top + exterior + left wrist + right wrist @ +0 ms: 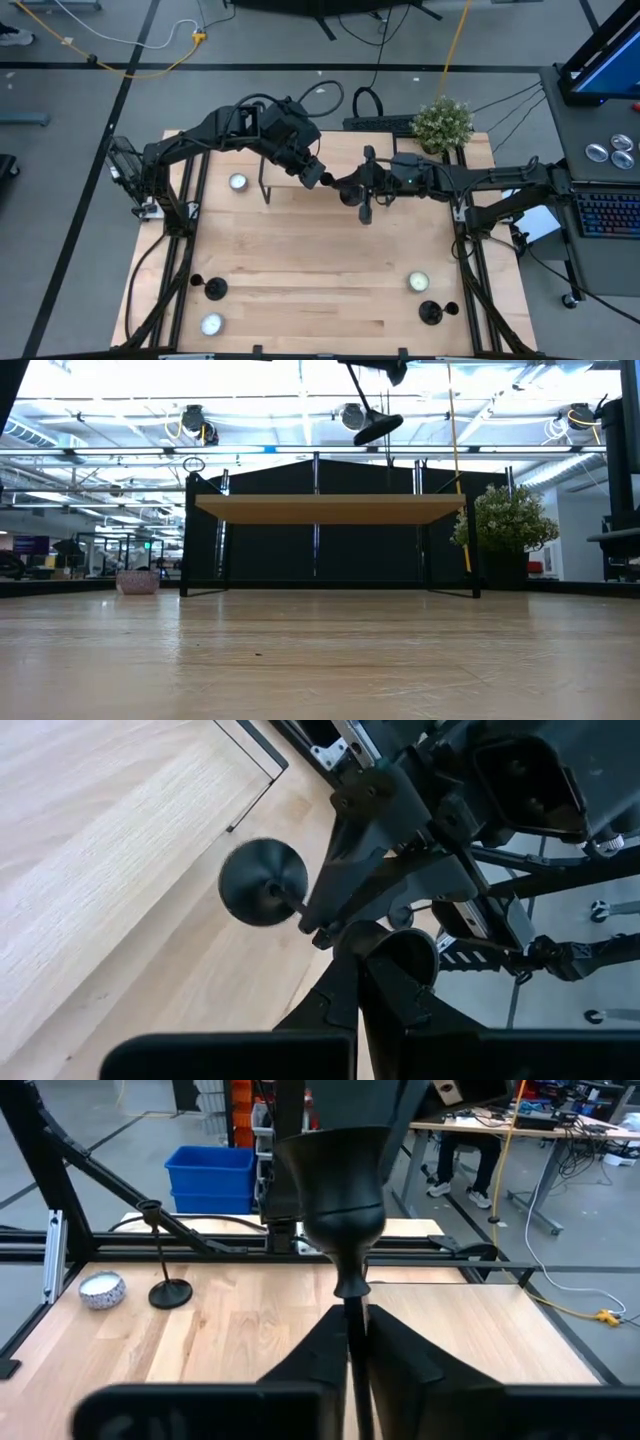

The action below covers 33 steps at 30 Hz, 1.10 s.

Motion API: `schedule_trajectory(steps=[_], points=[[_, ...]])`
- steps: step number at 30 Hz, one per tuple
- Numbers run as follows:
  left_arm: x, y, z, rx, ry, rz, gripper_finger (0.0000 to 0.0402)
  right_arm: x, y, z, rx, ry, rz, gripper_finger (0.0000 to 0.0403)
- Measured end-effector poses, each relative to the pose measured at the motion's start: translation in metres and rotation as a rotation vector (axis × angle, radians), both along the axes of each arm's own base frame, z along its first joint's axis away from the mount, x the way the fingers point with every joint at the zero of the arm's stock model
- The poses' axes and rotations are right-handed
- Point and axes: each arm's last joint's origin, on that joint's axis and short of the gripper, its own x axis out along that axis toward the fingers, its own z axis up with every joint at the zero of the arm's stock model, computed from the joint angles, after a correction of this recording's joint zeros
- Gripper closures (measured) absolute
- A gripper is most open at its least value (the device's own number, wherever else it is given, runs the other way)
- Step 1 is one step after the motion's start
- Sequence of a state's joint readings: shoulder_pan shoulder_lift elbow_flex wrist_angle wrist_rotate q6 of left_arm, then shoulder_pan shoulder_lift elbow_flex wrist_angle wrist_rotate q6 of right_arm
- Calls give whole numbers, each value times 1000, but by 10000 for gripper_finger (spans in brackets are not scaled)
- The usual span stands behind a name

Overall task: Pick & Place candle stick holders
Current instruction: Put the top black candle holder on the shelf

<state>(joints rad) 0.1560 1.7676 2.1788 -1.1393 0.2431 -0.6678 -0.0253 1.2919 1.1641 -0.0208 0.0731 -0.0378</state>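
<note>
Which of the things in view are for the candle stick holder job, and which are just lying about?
Job: candle stick holder in right claw; left-side holder on table; right-side holder on table.
Lying about: tea lights; potted plant; keyboard.

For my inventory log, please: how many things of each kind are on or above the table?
Candle stick holders: 3, with two standing and one held aloft by the right end effector
Tealights: 3
Potted plant: 1
Raised shelf: 1
Total: 8
</note>
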Motion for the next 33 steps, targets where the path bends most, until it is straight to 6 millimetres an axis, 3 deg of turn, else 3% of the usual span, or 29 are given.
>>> schedule_trajectory(steps=[16,33], points=[[3,1,4,47,-53,-19,370,0,0,0,30,-4,-17,395],[-6,16,9,97,-68,-15,228,-2,-12,0,34,1,-93,397]])
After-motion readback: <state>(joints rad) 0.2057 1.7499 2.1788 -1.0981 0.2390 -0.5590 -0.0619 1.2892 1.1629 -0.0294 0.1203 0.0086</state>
